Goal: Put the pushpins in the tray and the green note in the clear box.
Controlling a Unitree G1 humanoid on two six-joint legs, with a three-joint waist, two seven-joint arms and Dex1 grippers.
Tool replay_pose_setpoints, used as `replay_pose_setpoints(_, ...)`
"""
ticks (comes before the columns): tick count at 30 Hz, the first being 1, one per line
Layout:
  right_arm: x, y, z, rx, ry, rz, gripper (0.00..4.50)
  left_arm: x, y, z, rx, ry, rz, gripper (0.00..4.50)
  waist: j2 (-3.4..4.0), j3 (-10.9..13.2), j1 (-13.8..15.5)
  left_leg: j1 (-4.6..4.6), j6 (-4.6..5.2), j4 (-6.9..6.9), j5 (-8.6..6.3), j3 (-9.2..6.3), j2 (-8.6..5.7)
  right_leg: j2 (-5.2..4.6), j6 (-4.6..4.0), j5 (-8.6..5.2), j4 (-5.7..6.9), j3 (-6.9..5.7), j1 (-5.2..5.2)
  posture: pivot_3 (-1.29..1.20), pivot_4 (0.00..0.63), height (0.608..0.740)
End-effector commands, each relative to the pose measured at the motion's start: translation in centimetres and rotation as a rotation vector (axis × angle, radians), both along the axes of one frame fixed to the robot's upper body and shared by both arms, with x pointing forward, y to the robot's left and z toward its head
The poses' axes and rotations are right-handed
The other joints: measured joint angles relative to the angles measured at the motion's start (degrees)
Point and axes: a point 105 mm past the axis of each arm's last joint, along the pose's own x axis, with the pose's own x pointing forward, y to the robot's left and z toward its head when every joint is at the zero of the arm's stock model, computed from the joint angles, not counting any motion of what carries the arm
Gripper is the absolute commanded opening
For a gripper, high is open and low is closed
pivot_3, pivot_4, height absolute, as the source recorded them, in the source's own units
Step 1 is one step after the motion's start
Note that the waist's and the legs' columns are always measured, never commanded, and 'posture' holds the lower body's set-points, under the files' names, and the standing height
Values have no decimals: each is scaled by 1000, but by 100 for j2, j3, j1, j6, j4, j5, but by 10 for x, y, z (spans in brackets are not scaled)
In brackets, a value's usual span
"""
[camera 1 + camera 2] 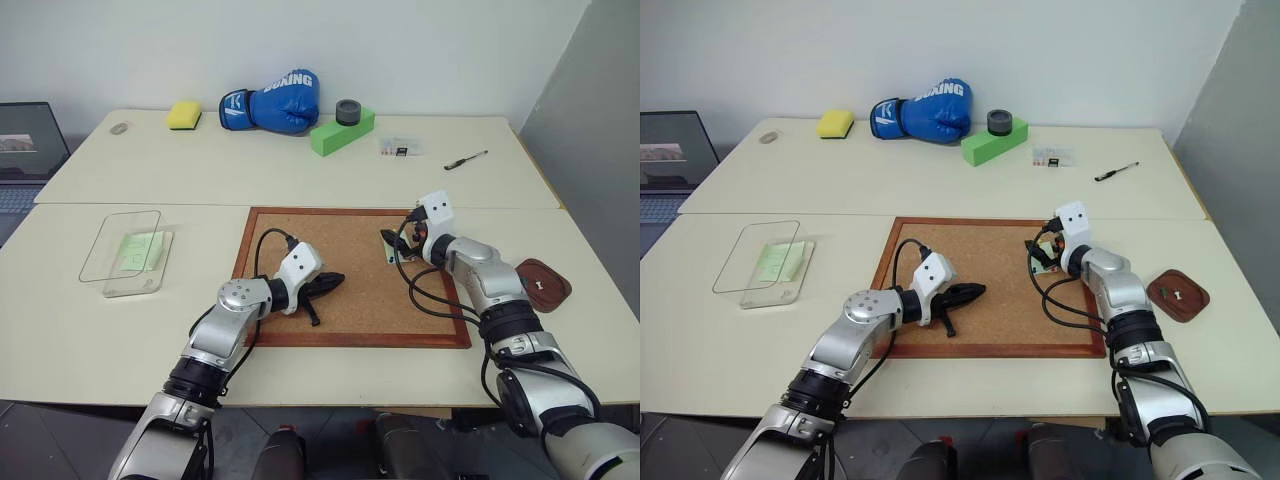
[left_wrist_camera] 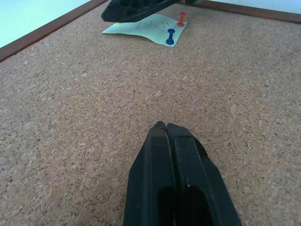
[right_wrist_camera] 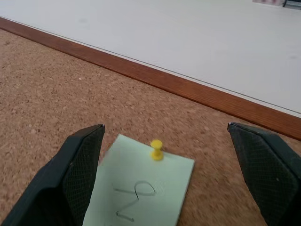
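Left gripper [image 1: 328,283]: nearest the head camera, low over the corkboard's near-left part, its two black fingers pressed together with nothing between them.
Corkboard [image 1: 350,300]: wood-framed, flat on the table; every place below is given from it.
Right gripper [image 1: 398,243]: over the corkboard's right part near the far edge, jaws spread wide on either side of the pinned note, holding nothing.
Green note on the corkboard [image 3: 141,193]: pale green slip with pen scribble, lying on the cork near the far-right corner, between the right gripper's open fingers.
Pushpins: a yellow pin [image 3: 156,149] stands in the note's far edge; a red pin [image 2: 181,19] and a blue pin [image 2: 170,36] stand along another edge of it.
Tray [image 1: 1178,296]: dark reddish-brown, on the table just off the corkboard's right side, with something small and pale in it.
Clear box [image 1: 125,250]: on the table well off the corkboard's left side, its top open; a pale green slip lies inside it.
Beyond the corkboard's far side: yellow sponge [image 1: 184,114], blue boxing glove [image 1: 272,103], green foam block [image 1: 341,131], pen [image 1: 465,160].
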Motion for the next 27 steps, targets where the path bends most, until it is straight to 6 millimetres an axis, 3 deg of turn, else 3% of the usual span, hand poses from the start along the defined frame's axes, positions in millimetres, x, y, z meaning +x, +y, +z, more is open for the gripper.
replay_pose_setpoints(1, 8, 1, 16, 12, -57, -3, 4450, -7, 0, -10, 22, 33, -4, 33, 0, 0, -3, -1, 0, 0, 0, 0, 0, -1, 0, 0, -1, 0, 0, 0, 150, 740)
replay_pose_setpoints(2, 8, 2, 16, 11, -57, -2, 4450, -7, 0, -10, 21, 33, -4, 33, 0, 0, -7, -1, 0, 0, 0, 0, 0, -1, 0, 0, -2, 0, 0, 0, 150, 740)
replay_pose_setpoints(3, 9, 3, 16, 10, -57, 0, 4069, -7, 0, -10, 21, 33, -4, 0, 0, 0, -9, -1, 0, 0, 0, 0, 0, -1, 0, 0, -2, 0, 0, 0, 150, 740)
replay_pose_setpoints(4, 9, 3, 15, 10, -57, 2, 4005, -7, 0, -10, 21, 34, -4, 0, 0, 0, -13, -1, 0, 0, 0, 0, 0, -1, 0, 0, -2, 0, 0, 0, 150, 740)
replay_pose_setpoints(17, -1, 9, 11, -27, -45, 62, 1282, -4, 4, -14, 52, 33, 10, 0, 1, 0, -34, 0, 0, 0, 0, 0, 0, -1, -1, -1, -1, 0, 0, 0, 150, 740)
replay_pose_setpoints(22, -3, 14, 23, 3, -71, 80, 140, -1, 8, -18, 74, 36, 24, 0, 1, 0, -40, 2, 0, 1, 0, -1, 0, -1, 0, -1, 2, 0, 1, 0, 150, 740)
replay_pose_setpoints(27, -5, 19, 35, 20, -96, 98, 27, -1, 9, -22, 95, 43, 30, 0, 2, 0, -50, 2, 0, 0, 0, -1, 0, -1, 0, -1, 2, 0, 0, 0, 150, 740)
